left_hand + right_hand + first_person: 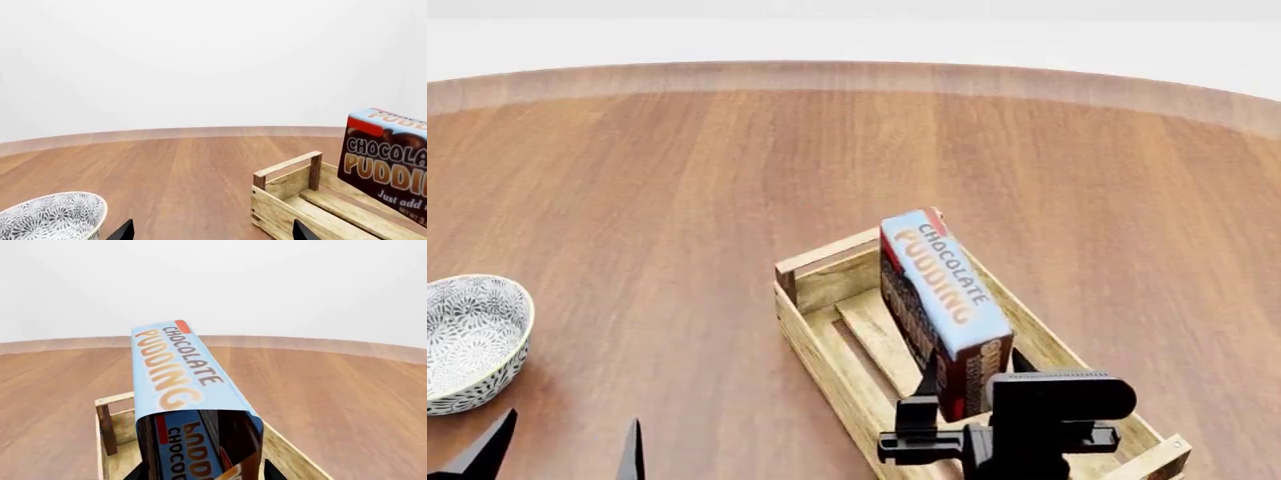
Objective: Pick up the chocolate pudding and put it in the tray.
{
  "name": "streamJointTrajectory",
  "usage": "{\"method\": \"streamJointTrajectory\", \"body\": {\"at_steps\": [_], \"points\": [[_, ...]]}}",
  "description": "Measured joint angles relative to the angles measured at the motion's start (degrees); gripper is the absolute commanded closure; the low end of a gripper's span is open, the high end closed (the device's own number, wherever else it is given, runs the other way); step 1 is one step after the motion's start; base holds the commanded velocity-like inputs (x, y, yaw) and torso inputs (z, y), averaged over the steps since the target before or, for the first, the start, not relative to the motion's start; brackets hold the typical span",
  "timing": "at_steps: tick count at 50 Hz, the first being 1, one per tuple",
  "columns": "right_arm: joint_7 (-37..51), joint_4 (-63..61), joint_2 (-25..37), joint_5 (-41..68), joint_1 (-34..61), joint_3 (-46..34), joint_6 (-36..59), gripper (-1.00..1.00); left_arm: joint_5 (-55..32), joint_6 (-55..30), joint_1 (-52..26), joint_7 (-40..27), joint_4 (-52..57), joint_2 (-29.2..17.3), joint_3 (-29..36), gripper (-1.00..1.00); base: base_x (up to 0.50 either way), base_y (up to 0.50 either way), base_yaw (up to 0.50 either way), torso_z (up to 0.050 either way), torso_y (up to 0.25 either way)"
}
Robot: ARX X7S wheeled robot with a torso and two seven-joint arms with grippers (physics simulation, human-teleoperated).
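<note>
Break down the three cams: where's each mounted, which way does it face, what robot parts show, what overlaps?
Head: high on the robot, looking forward and down at the table; right end effector shut on the chocolate pudding over the tray, left end effector open, bowl nearby.
Left wrist: low near the tabletop, facing across it; black fingertips only.
Right wrist: behind the pudding, looking along it; fingers mostly hidden.
Shared: pudding and tray in all three; bowl in head and left wrist.
</note>
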Motion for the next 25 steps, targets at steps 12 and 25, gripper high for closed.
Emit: {"method": "streamJointTrajectory", "body": {"at_steps": [12, 25], "points": [[-0.38, 4.6, -0.59, -0.23, 0.92, 0.64, -1.59, 1.0, -0.14, 0.14, -0.28, -0.1, -0.56, -0.06, 0.19, -1.0, 0.0, 0.0, 0.0, 0.0, 0.0], [-0.24, 6.9, -1.06, -1.41, 1.32, 1.26, -2.28, -1.0, -0.13, 0.32, -0.36, -0.32, -0.66, -0.14, 0.51, -1.0, 0.0, 0.0, 0.0, 0.0, 0.0]]}}
